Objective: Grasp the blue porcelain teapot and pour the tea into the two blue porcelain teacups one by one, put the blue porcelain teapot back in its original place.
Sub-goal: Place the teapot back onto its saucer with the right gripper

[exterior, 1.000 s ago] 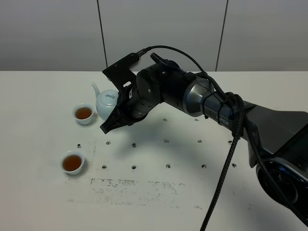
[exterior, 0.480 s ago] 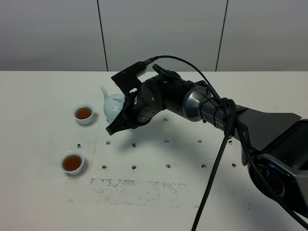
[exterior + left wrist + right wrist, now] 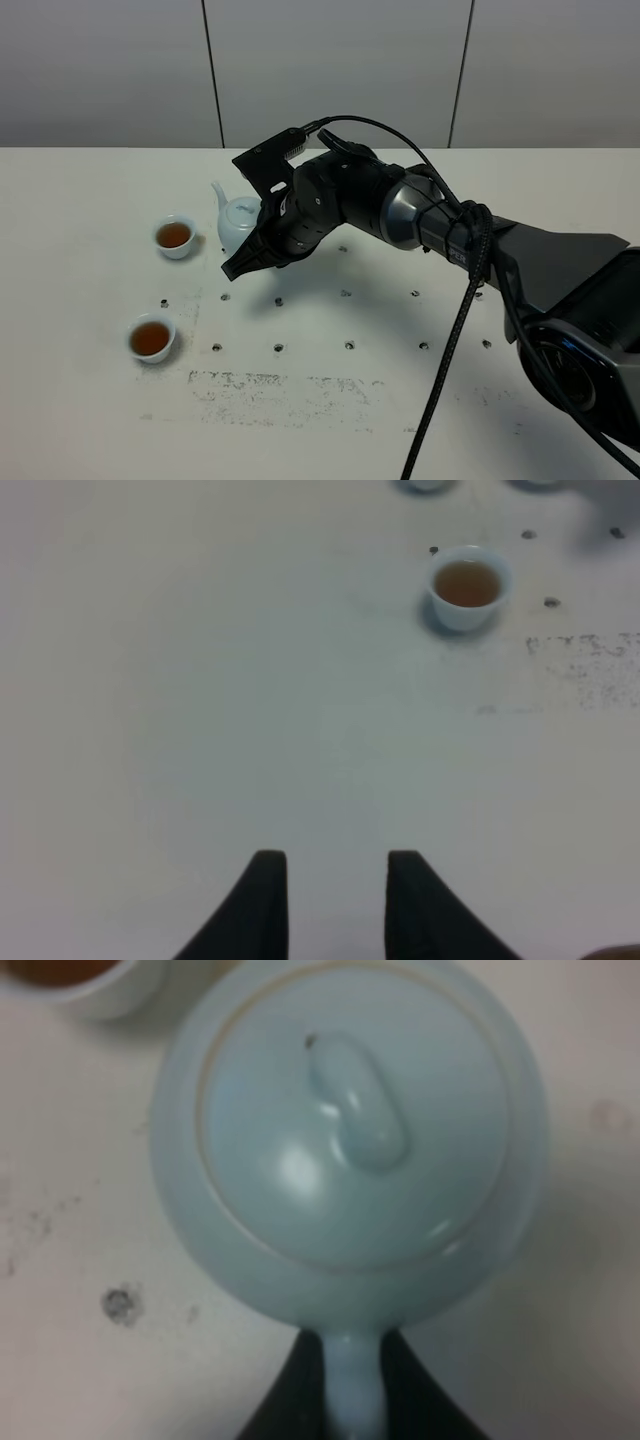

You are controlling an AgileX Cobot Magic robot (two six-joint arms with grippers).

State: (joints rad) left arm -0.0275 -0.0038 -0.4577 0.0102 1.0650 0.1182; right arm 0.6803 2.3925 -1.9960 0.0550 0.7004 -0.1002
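Where fingers [image 3: 410, 1395] pinch its handle, round glossy teapot [image 3: 350, 1150].

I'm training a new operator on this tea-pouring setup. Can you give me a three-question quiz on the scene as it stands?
1. True or false: both teacups (nearer, farther) hold tea.
2. What does the right gripper grip? A) the teapot by its handle B) a teacup C) nothing
3. Fill in: the left gripper hangs over bare ____.

Key: 1 true; 2 A; 3 table.
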